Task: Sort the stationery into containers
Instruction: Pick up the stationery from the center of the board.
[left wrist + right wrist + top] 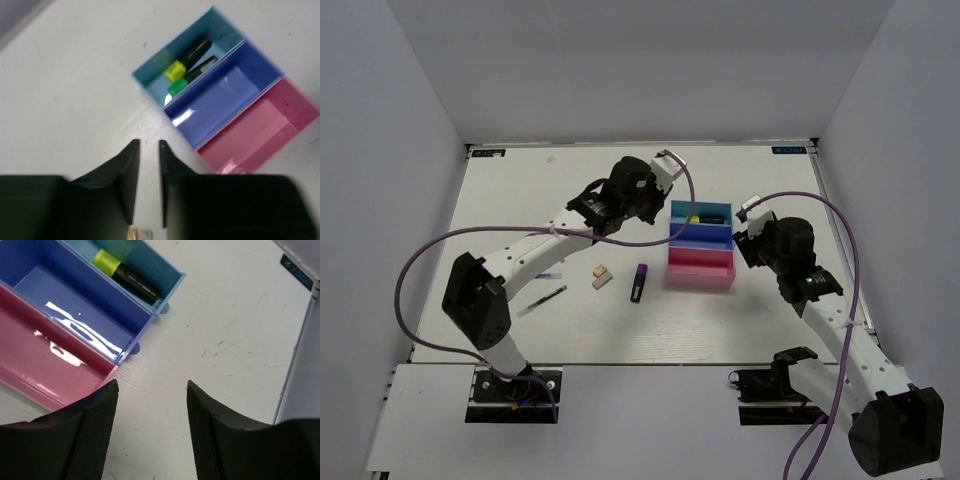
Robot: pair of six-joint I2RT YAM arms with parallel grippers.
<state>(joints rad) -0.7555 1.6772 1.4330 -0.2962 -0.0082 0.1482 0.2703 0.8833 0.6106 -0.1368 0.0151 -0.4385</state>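
Three joined containers lie right of the table's middle: cyan, blue and pink. A black highlighter with a yellow cap lies in the cyan tray beside a green-capped one. The blue tray and pink tray hold nothing. On the table sit the purple-and-black marker and two small erasers. My left gripper hovers left of the trays, only a narrow gap between its fingers and nothing in it. My right gripper is open and empty over the table just right of the trays.
A green-and-black pen and a pale pen lie at the left, beside the left forearm. Grey walls enclose the table on three sides. Purple cables loop off both arms.
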